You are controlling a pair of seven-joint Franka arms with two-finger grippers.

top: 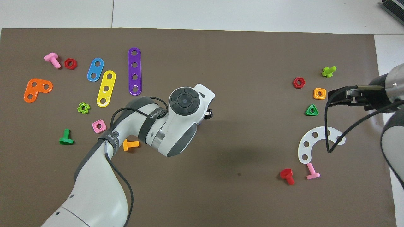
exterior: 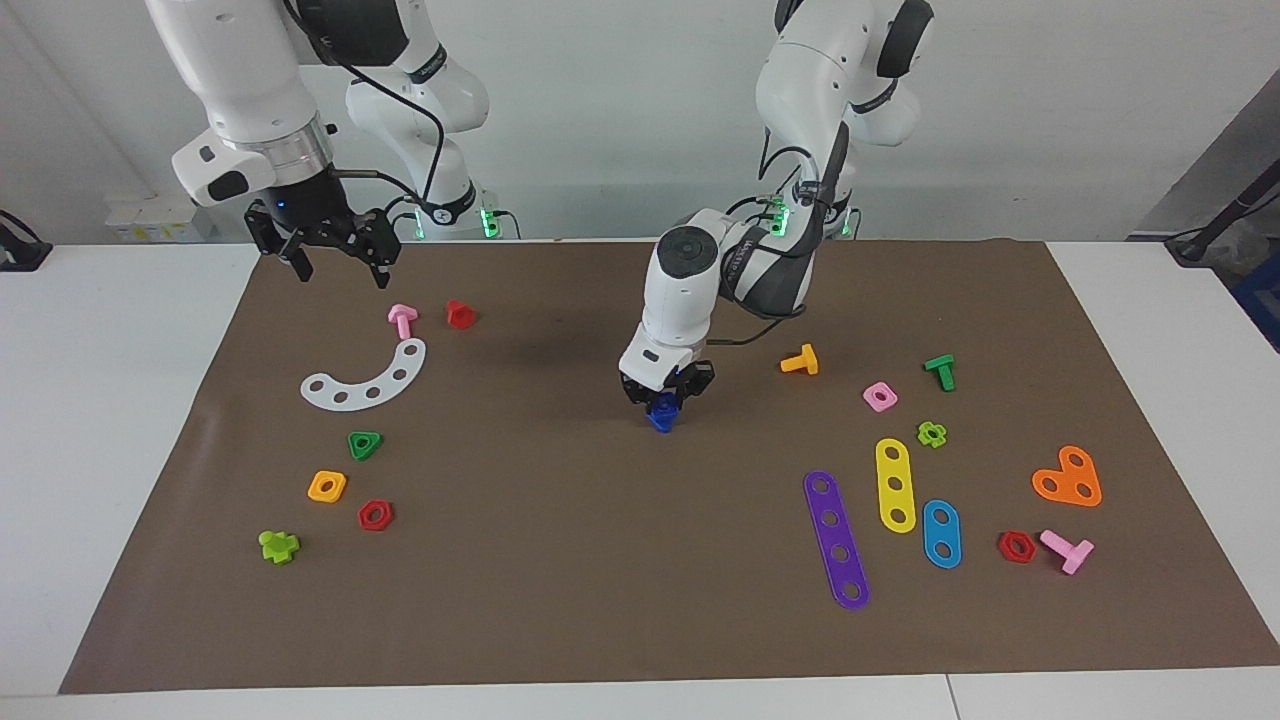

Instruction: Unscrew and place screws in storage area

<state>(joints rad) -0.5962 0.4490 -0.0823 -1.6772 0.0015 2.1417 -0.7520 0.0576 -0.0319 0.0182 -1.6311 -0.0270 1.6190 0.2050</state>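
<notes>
My left gripper [exterior: 664,400] is low over the middle of the brown mat and shut on the dark-blue bolt [exterior: 660,416], which hangs just above the mat or touches it; I cannot tell which. In the overhead view the left wrist [top: 184,104] hides the bolt. The storage area [exterior: 420,450] is bare mat toward the right arm's end, among the white curved strip [exterior: 365,381], green triangular nut [exterior: 364,444], orange square nut [exterior: 327,486] and red hexagonal nut [exterior: 375,514]. My right gripper [exterior: 340,262] waits open and empty, raised above that end; it also shows in the overhead view [top: 339,96].
A pink bolt [exterior: 402,319] and a red bolt [exterior: 460,313] lie near the white strip, and a lime cross bolt [exterior: 279,545] lies farther out. Toward the left arm's end lie an orange bolt [exterior: 800,360], a pink nut [exterior: 880,396], and purple [exterior: 836,540], yellow [exterior: 895,484] and blue [exterior: 941,533] strips.
</notes>
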